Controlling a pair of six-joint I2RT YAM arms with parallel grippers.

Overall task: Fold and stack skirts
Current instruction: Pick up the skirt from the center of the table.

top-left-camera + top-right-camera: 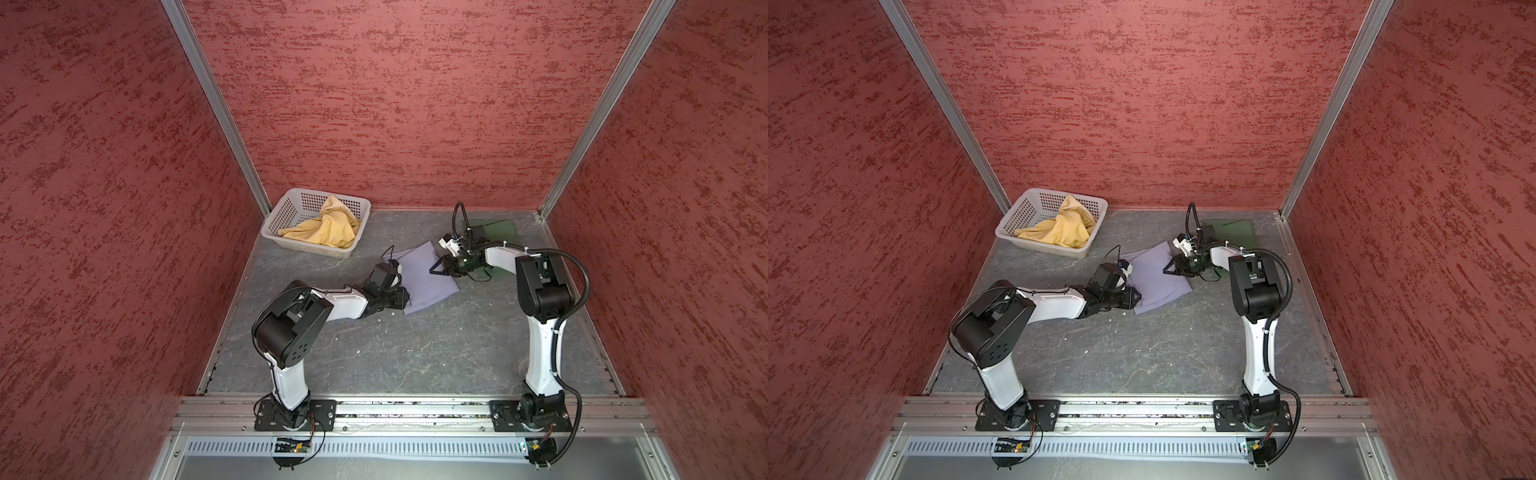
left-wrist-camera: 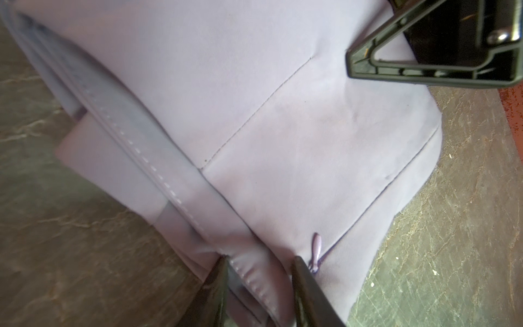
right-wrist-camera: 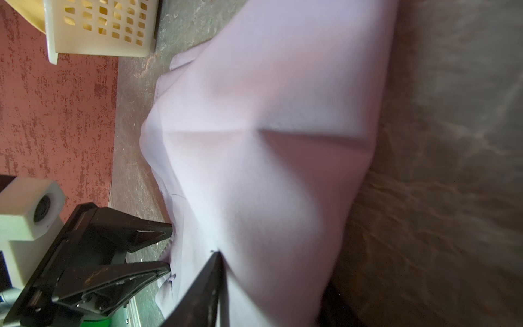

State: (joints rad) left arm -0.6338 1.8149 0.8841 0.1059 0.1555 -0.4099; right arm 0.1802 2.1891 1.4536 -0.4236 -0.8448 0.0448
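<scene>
Lavender skirt [image 1: 419,278], edge in left jaws, right jaws astride

Both top views look steeply down from high over the arm bases [image 1: 295,413] onto the whole counter [image 1: 415,357] (near-twins, shifted slightly sideways). The left wrist camera hangs close over the lavender skirt [image 2: 283,113], sighting past the left fingers [image 2: 216,294] toward the right fingers [image 2: 424,74]; the right wrist camera, equally near, looks back across that skirt toward the basket [image 3: 99,51].
</scene>
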